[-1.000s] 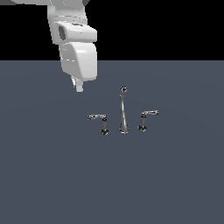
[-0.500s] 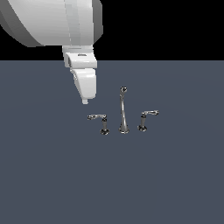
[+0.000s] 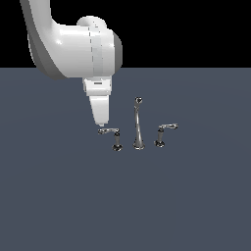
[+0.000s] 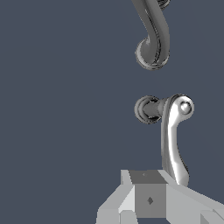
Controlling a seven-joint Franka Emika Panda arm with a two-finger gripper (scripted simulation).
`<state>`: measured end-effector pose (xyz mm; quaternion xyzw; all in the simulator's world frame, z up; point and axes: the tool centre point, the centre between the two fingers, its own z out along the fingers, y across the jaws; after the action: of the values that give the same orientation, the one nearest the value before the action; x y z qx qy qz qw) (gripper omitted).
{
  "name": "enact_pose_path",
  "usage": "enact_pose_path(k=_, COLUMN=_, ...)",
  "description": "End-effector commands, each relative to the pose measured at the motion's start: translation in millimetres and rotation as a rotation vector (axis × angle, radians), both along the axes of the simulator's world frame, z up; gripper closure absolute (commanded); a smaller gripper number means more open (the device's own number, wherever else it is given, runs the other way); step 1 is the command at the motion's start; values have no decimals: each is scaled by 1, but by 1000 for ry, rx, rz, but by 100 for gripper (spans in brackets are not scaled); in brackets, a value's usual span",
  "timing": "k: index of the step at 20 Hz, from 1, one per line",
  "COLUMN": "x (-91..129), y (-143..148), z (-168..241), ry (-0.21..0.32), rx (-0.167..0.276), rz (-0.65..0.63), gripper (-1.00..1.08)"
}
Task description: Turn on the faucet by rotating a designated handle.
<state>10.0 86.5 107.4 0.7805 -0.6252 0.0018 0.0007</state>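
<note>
White and tapered, the end effector (image 3: pixel 102 122) hangs just above the free end of the handle (image 3: pixel 110 131); in the wrist view its grey blocky body (image 4: pixel 151 199) covers that end, so I cannot tell if they touch. The fingers run together into one narrow tip, and I cannot tell if they are spread or closed; nothing is seen between them.

The handle's arm is flat and level. Its long axis goes from under the end effector sideways toward the spout (image 3: pixel 138 125), ending on a short post with a flared base (image 3: pixel 117 146). It is shiny chrome, rounded at the post end.

Beyond the handle stands the tall thin spout, tapered, with a small curled tip; the wrist view cuts off its upper part. Farther on the same line is the twin handle (image 3: pixel 165 129), its arm slightly upturned. All stand on the plain, matte, dark blue-grey desk (image 3: pixel 59 196).
</note>
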Motion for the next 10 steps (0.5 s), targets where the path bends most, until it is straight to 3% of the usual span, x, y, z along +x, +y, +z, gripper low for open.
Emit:
enact_pose_path(k=1, x=7, y=-3, z=-9, ry=0, rx=0, rz=-33, gripper=108)
enact_pose_path(k=10, x=17, y=-7, z=-22, ry=2, rx=3, rz=-81, gripper=108)
